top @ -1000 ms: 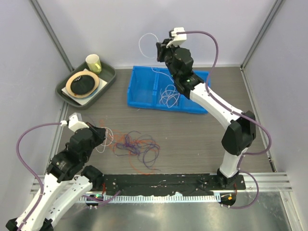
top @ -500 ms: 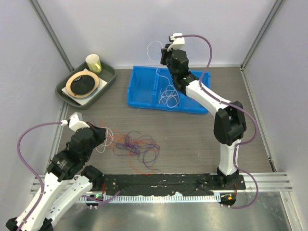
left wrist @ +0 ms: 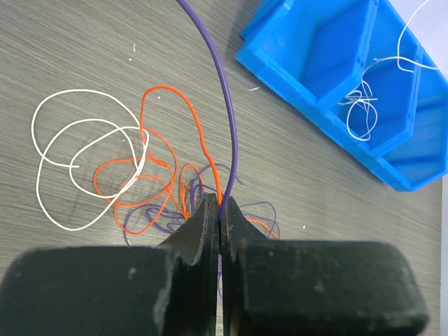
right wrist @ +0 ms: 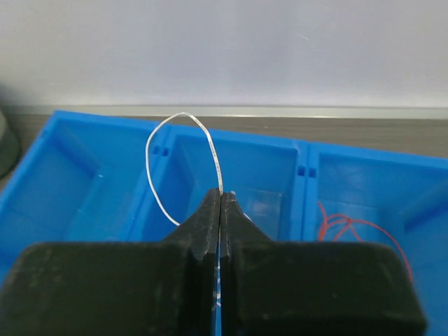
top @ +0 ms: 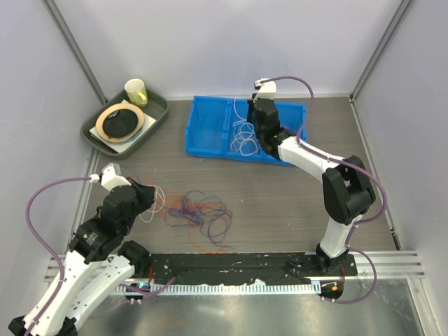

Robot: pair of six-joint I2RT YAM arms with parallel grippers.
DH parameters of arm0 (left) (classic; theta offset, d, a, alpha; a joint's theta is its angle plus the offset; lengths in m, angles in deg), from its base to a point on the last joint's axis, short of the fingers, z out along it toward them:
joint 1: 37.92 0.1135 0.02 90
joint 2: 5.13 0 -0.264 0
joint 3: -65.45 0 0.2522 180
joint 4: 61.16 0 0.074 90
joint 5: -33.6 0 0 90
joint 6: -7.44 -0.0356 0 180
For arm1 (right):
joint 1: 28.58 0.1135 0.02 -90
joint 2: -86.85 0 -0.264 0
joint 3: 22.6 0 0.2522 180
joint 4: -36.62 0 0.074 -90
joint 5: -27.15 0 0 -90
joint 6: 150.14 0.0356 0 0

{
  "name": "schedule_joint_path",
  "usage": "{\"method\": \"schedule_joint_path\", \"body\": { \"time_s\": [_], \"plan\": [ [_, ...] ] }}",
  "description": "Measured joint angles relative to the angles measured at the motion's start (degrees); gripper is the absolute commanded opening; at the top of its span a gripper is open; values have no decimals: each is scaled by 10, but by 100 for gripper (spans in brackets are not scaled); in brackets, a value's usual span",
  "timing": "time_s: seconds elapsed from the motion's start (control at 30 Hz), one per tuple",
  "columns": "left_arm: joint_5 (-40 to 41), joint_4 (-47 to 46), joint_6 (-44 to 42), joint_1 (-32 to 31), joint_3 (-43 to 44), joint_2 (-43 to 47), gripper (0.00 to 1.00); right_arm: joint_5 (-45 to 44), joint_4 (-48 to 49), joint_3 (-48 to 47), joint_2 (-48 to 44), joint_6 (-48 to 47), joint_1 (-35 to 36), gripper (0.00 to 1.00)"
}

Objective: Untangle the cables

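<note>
A tangle of orange and purple cables lies on the table in front of my left arm, with white loops at its left side. My left gripper is shut on a purple cable that runs up out of the pile; orange cables and white loops lie beside it. My right gripper is shut on a white cable above the middle compartment of the blue bin. White cables lie in that bin. An orange cable lies in the right compartment.
A dark green tray at the back left holds a tape roll and a yellowish cup. Grey walls close in the back and both sides. A black rail runs along the near edge.
My right arm has come down from high over the bin, lowering its white cable into the middle compartment. The left arm and the pile have not moved.
</note>
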Motion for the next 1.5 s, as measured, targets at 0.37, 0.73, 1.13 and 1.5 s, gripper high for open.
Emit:
{"method": "schedule_joint_path", "body": {
  "time_s": [0.37,0.73,1.13,1.5],
  "plan": [
    [-1,0,0,0,0,-2,0,-91,-129,-87,102,13,20,2],
    [-4,0,0,0,0,-2,0,-106,-219,-110,117,14,47,54],
    [-40,-19,0,0,-4,-20,0,195,-161,29,-166,-55,69,77],
    [-132,-114,3,0,-4,-120,0,480,-24,205,-168,3,176,73]
  ]
}}
